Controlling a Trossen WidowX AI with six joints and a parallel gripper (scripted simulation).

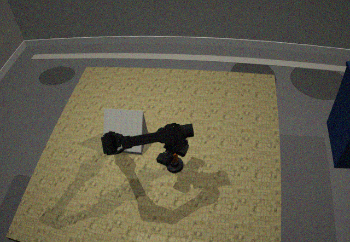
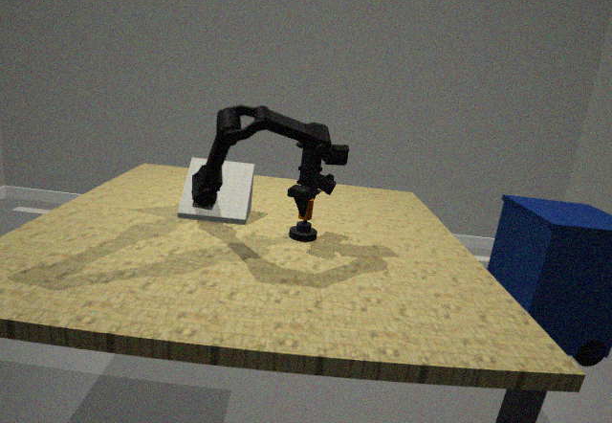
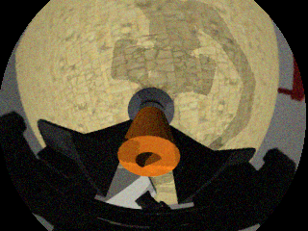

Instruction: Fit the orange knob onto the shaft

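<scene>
The orange knob (image 1: 175, 159) (image 2: 308, 210) (image 3: 149, 129) is upright between the fingers, its wider top ring with a dark hole facing the wrist camera. My gripper (image 1: 174, 157) (image 2: 304, 210) (image 3: 150, 126) points down and is shut on the knob. The dark round pedestal (image 1: 175, 168) (image 2: 302, 234) (image 3: 136, 104) stands on the table directly below. In the exterior view the knob's lower end is just above the pedestal's raised centre, with a small dark gap between them. The shaft's flat side and how far the shaft reaches into the knob are hidden.
A white sloped block (image 1: 123, 120) (image 2: 236, 190) stands behind and left of the pedestal, beside the arm's base. The wooden table (image 1: 226, 106) (image 2: 375, 304) carries the arm's shadows. A blue bin (image 1: 340, 137) (image 2: 568, 260) stands on the floor beyond the table's right edge.
</scene>
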